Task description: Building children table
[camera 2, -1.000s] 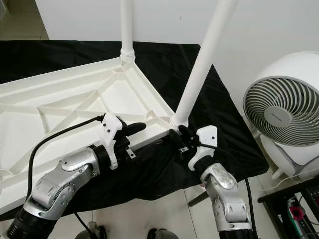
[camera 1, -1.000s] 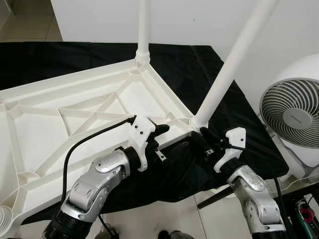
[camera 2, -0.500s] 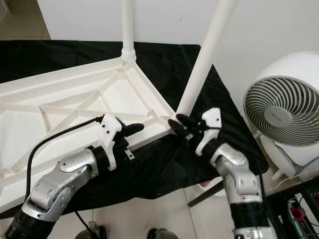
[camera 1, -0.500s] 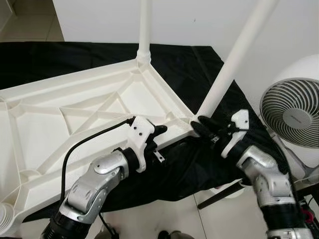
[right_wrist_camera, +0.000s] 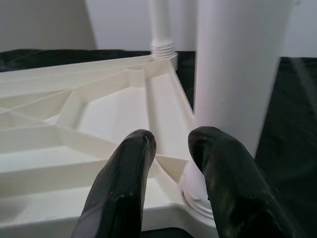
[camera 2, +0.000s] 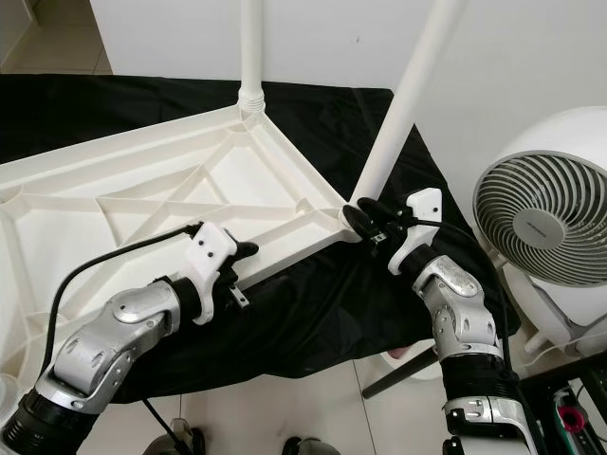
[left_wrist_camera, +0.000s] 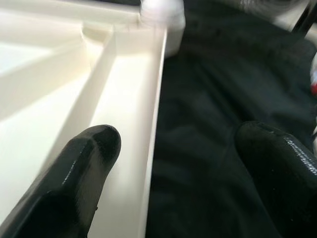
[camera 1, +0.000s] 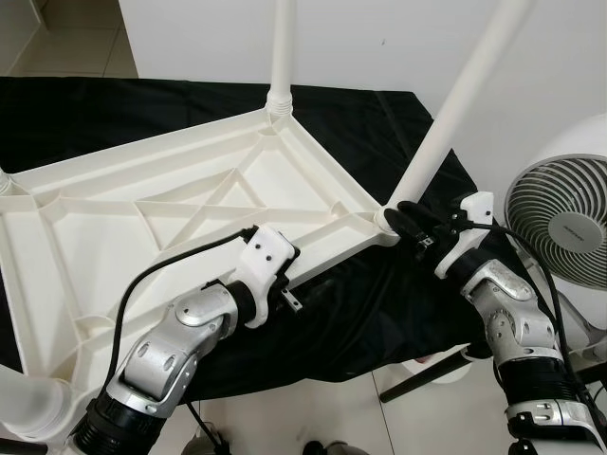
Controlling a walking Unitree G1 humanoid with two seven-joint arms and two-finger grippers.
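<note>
White plastic, the upside-down table top (camera 1: 142, 218) lies on a black cloth (camera 1: 379, 133), two of its legs (camera 1: 455, 104) cut off at the top. Our left gripper (left_wrist_camera: 163, 148) is open across its rim; our right gripper (right_wrist_camera: 171, 148), fingers slightly apart, is at the near leg's base. We cannot read the fan (camera 1: 560, 223) label.

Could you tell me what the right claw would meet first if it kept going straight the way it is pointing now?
Most likely the base of the near table leg, where it enters the corner socket of the upturned white tabletop. The right claw points at that corner and looks almost in contact, though exact depth is unclear.
</note>
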